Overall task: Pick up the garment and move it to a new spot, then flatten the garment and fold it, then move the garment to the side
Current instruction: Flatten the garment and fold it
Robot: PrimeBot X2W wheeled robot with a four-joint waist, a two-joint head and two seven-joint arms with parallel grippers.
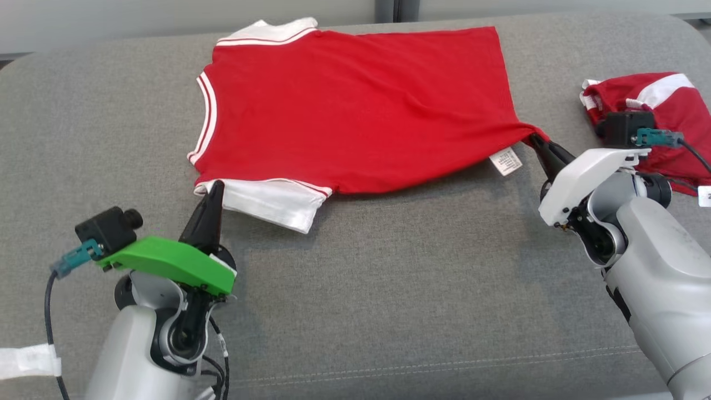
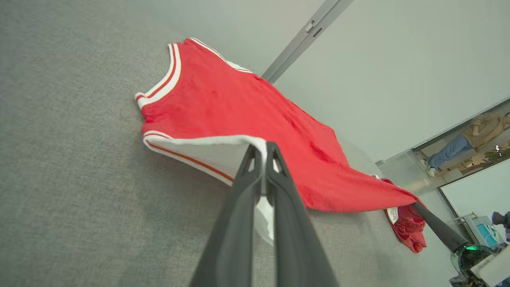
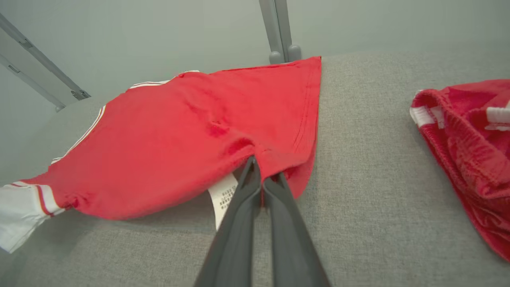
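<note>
- Holding the red jersey (image 1: 355, 105) at two points: left gripper (image 1: 216, 184) clamped on the near white sleeve (image 1: 272, 206), right gripper (image 1: 535, 137) clamped on the near hem corner (image 1: 522, 129).
- Jersey lies spread along the far edge of the grey cushion (image 1: 389, 289), collar toward the left end, hem toward the right. Near side is tented between the two pinches. Looks like the flatten step.
- Risk: both pinches are thin bites at the very edge of the fabric. An uneven pull likely slips one out and the near side collapses into wrinkles.
- Risk: far sleeve sits right at the cushion's far edge. Dragging further that way could tip it off.
- Risk: second red garment (image 1: 666, 103) is bunched at the right edge, close to the right arm. A swing that way could snag it.
- Care label (image 1: 506, 161) hangs beside the right pinch. It has print, too small to read. No brand or other writing visible.
</note>
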